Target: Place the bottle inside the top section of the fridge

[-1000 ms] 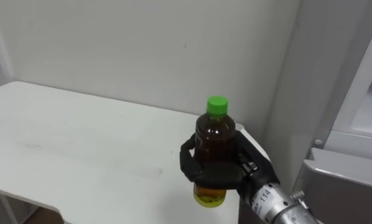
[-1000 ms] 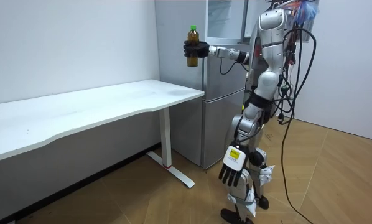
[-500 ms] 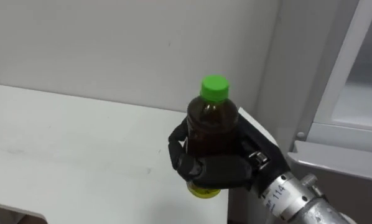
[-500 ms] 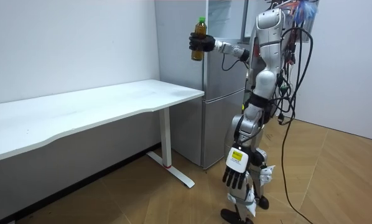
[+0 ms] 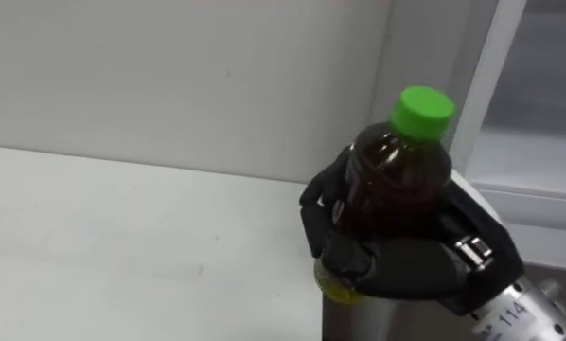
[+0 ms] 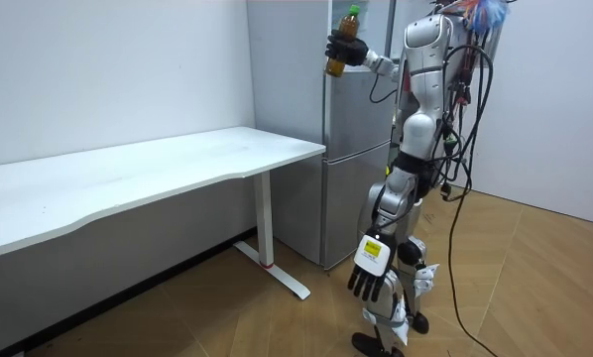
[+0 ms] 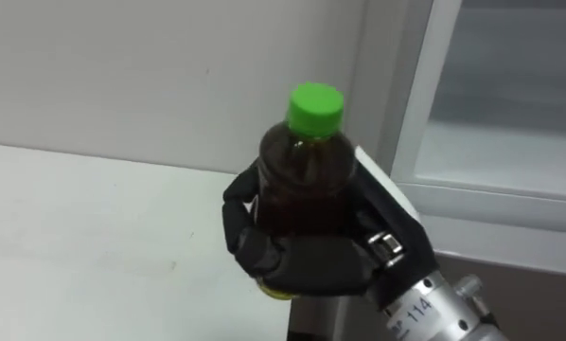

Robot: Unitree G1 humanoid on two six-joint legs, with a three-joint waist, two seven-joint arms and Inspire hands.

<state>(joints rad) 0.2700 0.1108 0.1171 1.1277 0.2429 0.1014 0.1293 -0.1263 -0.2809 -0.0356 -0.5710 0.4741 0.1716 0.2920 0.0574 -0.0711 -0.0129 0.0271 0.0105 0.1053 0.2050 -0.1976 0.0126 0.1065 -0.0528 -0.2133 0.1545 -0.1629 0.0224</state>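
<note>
Eye views: right hand (image 5: 406,270) wrapped tight round the brown bottle (image 5: 397,175), green cap (image 5: 422,111) up, over the white table (image 5: 122,237) end | Room view: robot stands at the grey fridge (image 6: 351,178), bottle held high before its upper compartment | left hand (image 6: 368,283) hangs low, fingers loose, holding nothing

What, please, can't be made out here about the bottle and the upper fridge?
1. Bottle: its lower half and label, wrapped by the right hand in both eye views.
2. Upper fridge: its inside, cut off by the eye views' right edge and too small in the room view.
</note>
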